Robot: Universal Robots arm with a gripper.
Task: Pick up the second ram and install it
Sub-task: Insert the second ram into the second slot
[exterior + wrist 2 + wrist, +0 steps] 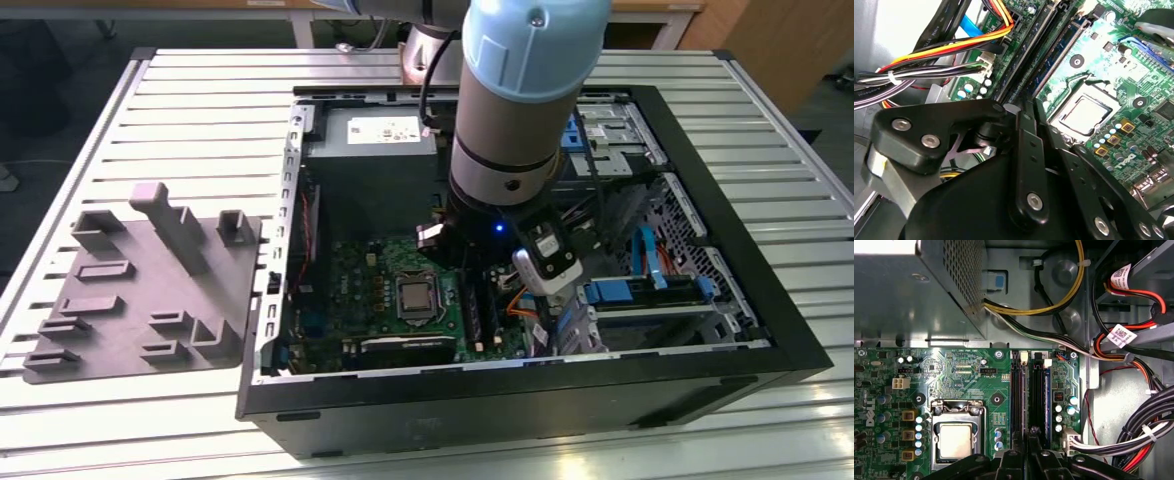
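My gripper is down inside the open computer case, over the memory slots beside the processor socket. In the first wrist view the fingers stand close together over the slots. The second ram, a thin dark strip seen edge-on, runs away from them along a black slot. The gripper looks shut on its near end. In the second wrist view the same dark strip leads off from the closed fingertips of the gripper along the motherboard.
A grey moulded tray with upright posts lies on the slatted table at the exterior view's left. Bundled cables and a blue slot flank the slots. The metal power supply and drive bays crowd the case.
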